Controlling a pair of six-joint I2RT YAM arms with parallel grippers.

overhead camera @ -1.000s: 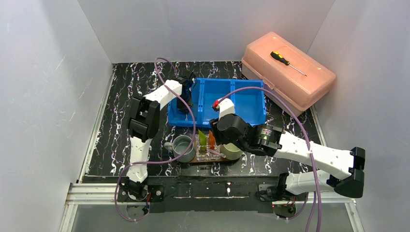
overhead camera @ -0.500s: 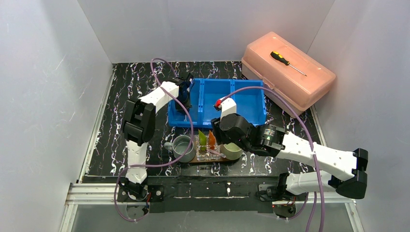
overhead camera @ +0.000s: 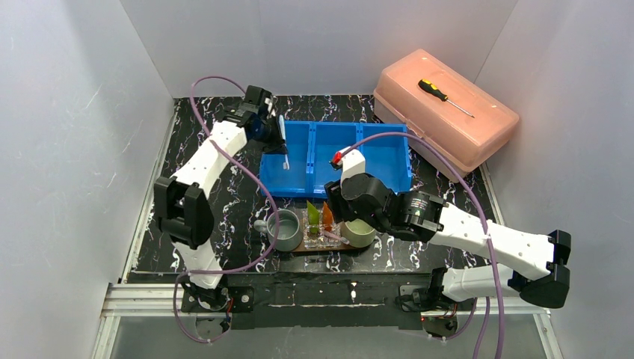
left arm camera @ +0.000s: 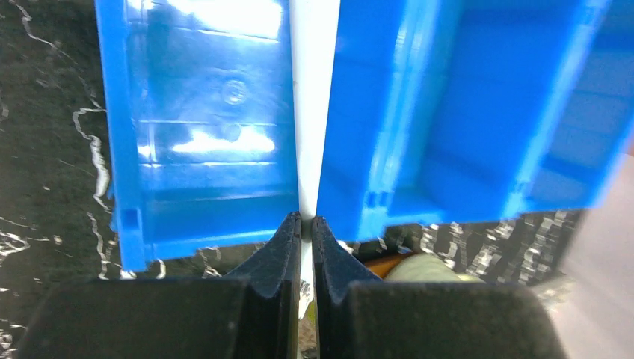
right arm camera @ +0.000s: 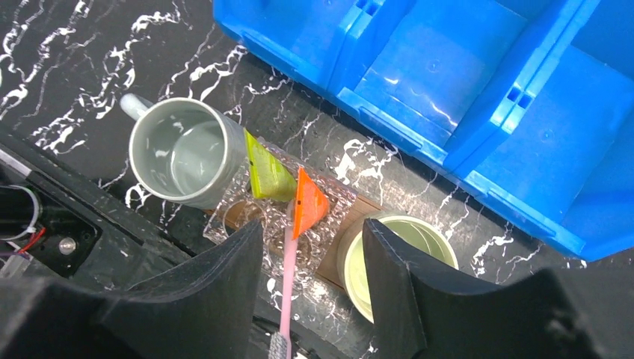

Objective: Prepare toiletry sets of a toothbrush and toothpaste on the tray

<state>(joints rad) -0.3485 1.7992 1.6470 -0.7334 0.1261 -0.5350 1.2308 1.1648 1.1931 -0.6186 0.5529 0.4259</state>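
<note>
I am pinching a white toothbrush (overhead camera: 283, 142) by one end in the left gripper (overhead camera: 271, 127), jaws closed tight on the thin handle. It is hanging lifted over the left part of the blue bin (overhead camera: 359, 157), which is sitting mid-desk (overhead camera: 232, 206). The wrist view shows only a white strip running out from between the jaws.

The right gripper (right arm camera: 312, 232) is standing open over the tray (overhead camera: 329, 250) at the desk's near edge, gripping nothing. The grey mug (right arm camera: 179, 153) is at the tray's left end and the pale green mug (right arm camera: 396, 262) at its right end. Between them the green tube (right arm camera: 268, 176) and orange tube (right arm camera: 308, 203) are leaning in the clear holder (right arm camera: 333, 198). A pink toothbrush (right arm camera: 287, 284) is lying below the open fingers, touching neither as far as I can tell.

What I am worrying about:
- The brush is held so near its end that it may swing or twist in the jaws as I am carrying it, and miss the mug mouth.
- Its hanging tip may catch the bin's wall if I am travelling too low.
- The right arm is crowding the tray, so bringing the left arm in risks the two arms meeting.
- A nudge could topple the leaning tubes or push a mug off the tray's edge.
</note>
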